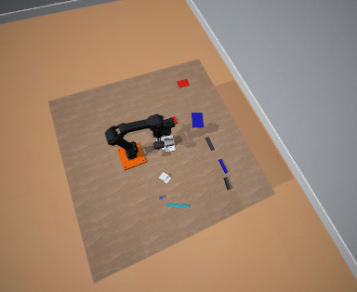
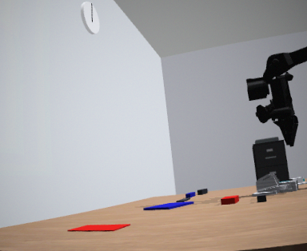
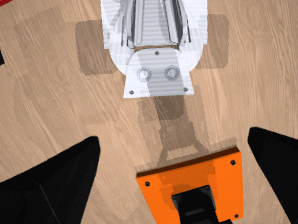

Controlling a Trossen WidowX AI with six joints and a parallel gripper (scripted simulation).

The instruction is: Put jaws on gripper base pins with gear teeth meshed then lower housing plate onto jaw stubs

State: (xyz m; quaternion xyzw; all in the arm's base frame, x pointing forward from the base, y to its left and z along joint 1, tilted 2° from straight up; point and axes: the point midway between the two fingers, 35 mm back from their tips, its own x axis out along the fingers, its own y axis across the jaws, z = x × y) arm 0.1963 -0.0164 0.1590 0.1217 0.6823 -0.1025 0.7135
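My gripper (image 1: 159,139) (image 2: 291,144) (image 3: 176,139) is wide open and empty, raised above the table between the white assembly (image 1: 169,145) (image 2: 280,186) and the arm's mount. In the wrist view the white gripper base (image 3: 116,59) lies flat, with the two long jaws (image 3: 134,25) (image 3: 175,25) side by side over it, pointing away. A white plate (image 3: 159,89) with two round holes lies across their near end. A pale round stub shows in each hole. The gear teeth are hidden under the plate. Whether it sits fully down cannot be told from above.
The orange arm mount (image 1: 125,161) (image 3: 172,182) is behind the gripper. A red block (image 1: 174,120) (image 2: 229,200) and a blue panel (image 1: 197,120) (image 2: 168,205) lie beyond the assembly. A small white piece (image 1: 165,178), a teal bar (image 1: 178,205) and a red panel (image 1: 183,83) (image 2: 100,228) lie farther off.
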